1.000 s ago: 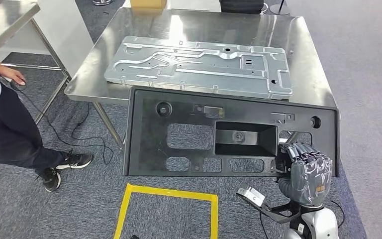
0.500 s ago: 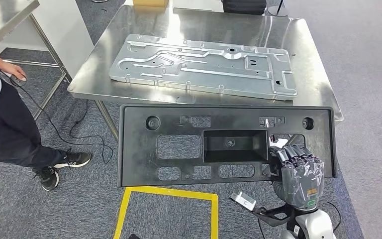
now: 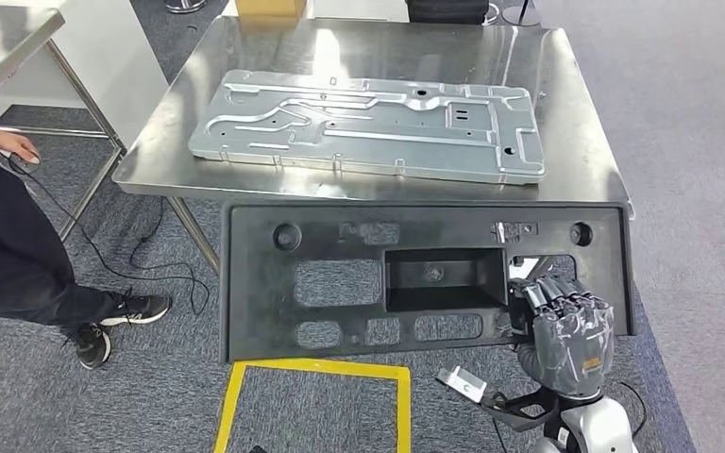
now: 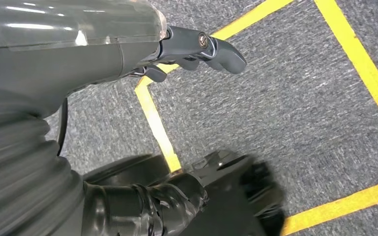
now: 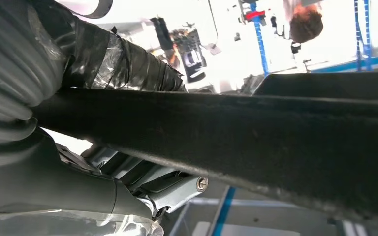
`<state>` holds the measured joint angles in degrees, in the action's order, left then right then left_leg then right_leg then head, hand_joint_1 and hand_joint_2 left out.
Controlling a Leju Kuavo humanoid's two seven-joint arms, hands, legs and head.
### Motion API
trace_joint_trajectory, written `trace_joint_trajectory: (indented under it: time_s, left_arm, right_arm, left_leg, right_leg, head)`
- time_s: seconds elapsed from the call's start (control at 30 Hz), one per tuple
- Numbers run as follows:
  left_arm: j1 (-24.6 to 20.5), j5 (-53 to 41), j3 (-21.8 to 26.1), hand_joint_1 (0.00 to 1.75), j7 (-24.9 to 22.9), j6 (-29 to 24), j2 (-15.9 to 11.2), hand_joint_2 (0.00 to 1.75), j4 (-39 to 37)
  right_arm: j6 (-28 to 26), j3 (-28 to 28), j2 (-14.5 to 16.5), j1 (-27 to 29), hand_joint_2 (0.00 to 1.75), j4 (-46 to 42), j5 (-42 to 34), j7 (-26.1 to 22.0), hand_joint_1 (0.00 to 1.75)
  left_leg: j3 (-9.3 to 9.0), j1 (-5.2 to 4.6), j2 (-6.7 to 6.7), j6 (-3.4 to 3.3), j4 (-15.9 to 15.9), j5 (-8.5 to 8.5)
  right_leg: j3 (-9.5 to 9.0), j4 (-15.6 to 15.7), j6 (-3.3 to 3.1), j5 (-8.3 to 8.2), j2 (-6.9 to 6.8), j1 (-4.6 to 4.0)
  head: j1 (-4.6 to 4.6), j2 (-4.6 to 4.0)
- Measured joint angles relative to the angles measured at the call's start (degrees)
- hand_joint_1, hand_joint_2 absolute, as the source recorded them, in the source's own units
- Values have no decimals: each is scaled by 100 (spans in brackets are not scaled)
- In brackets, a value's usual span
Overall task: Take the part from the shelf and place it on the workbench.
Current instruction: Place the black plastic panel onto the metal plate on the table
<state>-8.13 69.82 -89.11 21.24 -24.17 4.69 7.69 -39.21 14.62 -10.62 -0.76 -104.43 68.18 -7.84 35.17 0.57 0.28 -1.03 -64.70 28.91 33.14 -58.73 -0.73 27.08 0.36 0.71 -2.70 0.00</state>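
Head view: the black part [image 3: 340, 283] is gripped at its 4 o'clock corner by the right hand [image 3: 566, 326], closed around its edge, just before the worktop [image 3: 576, 113]. Held off-centre, it could be tilted and dropped.

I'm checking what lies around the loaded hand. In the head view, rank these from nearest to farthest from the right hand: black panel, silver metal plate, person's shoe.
1. black panel: held by the right hand at its right end.
2. silver metal plate: on the workbench, ahead of the hand.
3. person's shoe: on the carpet, far left.
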Motion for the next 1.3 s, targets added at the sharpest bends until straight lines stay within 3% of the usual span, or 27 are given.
trace_joint_trajectory:
  time_s: [0.07,0.17,0.23,0.33,0.37,0.43,0.57,0.6,0.7,0.77,0.8,0.87,0.9,0.93,0.97,1.0,1.07,1.1,1.23,1.3]
  left_arm:
    - [-9,-12,0,0,0,0,-2,175,0]
    - [-4,-31,0,0,2,-1,-4,175,0]
    - [-9,-33,0,0,3,-2,-5,175,0]
    - [-18,-37,0,0,4,-1,-4,175,0]
    - [-17,-38,0,0,4,0,-4,175,0]
    - [-14,-39,0,0,3,1,-5,175,0]
    - [-15,-40,0,0,3,2,-5,175,0]
    - [-15,-44,0,0,3,4,-4,175,0]
    - [-27,-58,0,0,3,9,-2,175,0]
    - [-38,-65,0,0,4,4,-2,175,0]
    - [-42,-72,0,0,4,2,-3,175,0]
    - [-37,-87,0,0,3,0,-3,175,0]
    - [-29,-91,0,0,2,0,-3,175,0]
    - [-21,-92,0,0,1,0,-3,175,0]
    - [-15,-92,0,0,1,0,-3,175,0]
    - [-12,-92,0,0,1,0,-4,175,0]
    - [-13,-92,0,0,0,-1,-7,175,0]
    - [-18,-91,0,0,0,-2,-9,175,0]
    - [-23,-90,0,0,3,-15,-14,175,0]
    - [-25,-89,0,0,4,-25,-17,175,0]
  right_arm:
    - [-9,12,0,-25,175,-1,4,-5,175]
    - [-16,13,-1,-47,175,-6,3,-7,175]
    - [-19,14,-2,-67,175,-18,1,-8,175]
    - [-23,19,-2,-97,175,-26,-6,-6,175]
    - [-24,21,-2,-98,175,-26,-8,-5,175]
    - [-24,23,-2,-100,175,-26,-9,-5,175]
    - [-24,25,-2,-103,175,-26,-9,-5,175]
    - [-24,26,-2,-112,175,-26,-9,-6,175]
    - [-27,37,-3,-170,175,-30,-10,-8,175]
    - [-29,42,-4,-190,175,-32,-11,-8,175]
    - [-30,44,-4,-199,175,-33,-13,-8,175]
    - [-31,49,-4,-213,175,-32,-18,-8,175]
    - [-31,50,-4,-215,175,-31,-21,-8,175]
    - [-31,51,-4,-214,175,-30,-23,-8,175]
    - [-31,52,-4,-215,175,-28,-25,-8,175]
    - [-31,53,-4,-215,175,-27,-26,-8,175]
    - [-31,54,-4,-219,175,-26,-28,-8,175]
    - [-32,55,-4,-221,175,-26,-30,-8,175]
    - [-35,57,-5,-225,175,-28,-33,-8,175]
    - [-37,59,-5,-236,175,-31,-41,-8,175]
  left_leg:
    - [-220,-20,-19,-44,487,-143]
    - [-239,-34,-24,-116,583,-153]
    - [-270,-15,-15,-187,644,-187]
    - [-288,-6,1,-250,670,-188]
    - [-290,-6,4,-252,666,-179]
    - [-303,-6,4,-248,661,-160]
    - [-315,-5,2,-242,658,-149]
    - [-334,-5,1,-232,654,-133]
    - [-412,-29,12,-83,656,-30]
    - [-379,-29,17,2,515,81]
    - [-267,-25,15,24,275,196]
    - [138,-14,9,43,-470,475]
    - [358,-12,8,48,-811,549]
    - [507,-10,9,47,-982,513]
    - [555,-10,9,39,-936,359]
    - [499,-10,8,21,-681,112]
    - [240,-28,-2,-31,50,-336]
    - [125,-40,-7,-55,314,-418]
    - [-54,-44,-26,-149,583,-337]
    - [-175,-15,-31,-209,657,-316]
  right_leg:
    - [20,-32,49,14,8,-15]
    - [40,-33,145,10,7,-13]
    - [106,-189,210,123,-1,1]
    - [575,-1131,289,579,-10,19]
    - [739,-1427,309,657,-11,25]
    - [864,-1604,328,589,-13,37]
    - [823,-1488,331,459,-14,47]
    - [681,-1196,324,298,-22,50]
    - [140,-94,177,-65,-36,23]
    - [35,35,66,-18,-31,33]
    - [-7,59,26,-6,-32,47]
    - [-68,63,-25,44,-37,32]
    - [-97,60,-36,72,-33,23]
    - [-136,58,-41,107,-24,15]
    - [-184,57,-38,146,-14,8]
    - [-245,56,-30,190,-5,3]
    - [-350,53,6,288,6,-14]
    - [-376,50,34,328,10,-21]
    - [-441,9,143,357,4,-31]
    - [-307,-300,191,436,-9,-20]
  head:
    - [-1,0]
    - [-1,0]
    - [-4,0]
    - [-7,0]
    - [-7,0]
    - [-7,0]
    - [-7,0]
    - [-7,0]
    - [-4,0]
    - [-2,0]
    - [-2,0]
    - [3,0]
    - [3,0]
    - [4,0]
    - [3,0]
    - [4,0]
    - [2,0]
    - [2,0]
    - [0,0]
    - [-13,0]
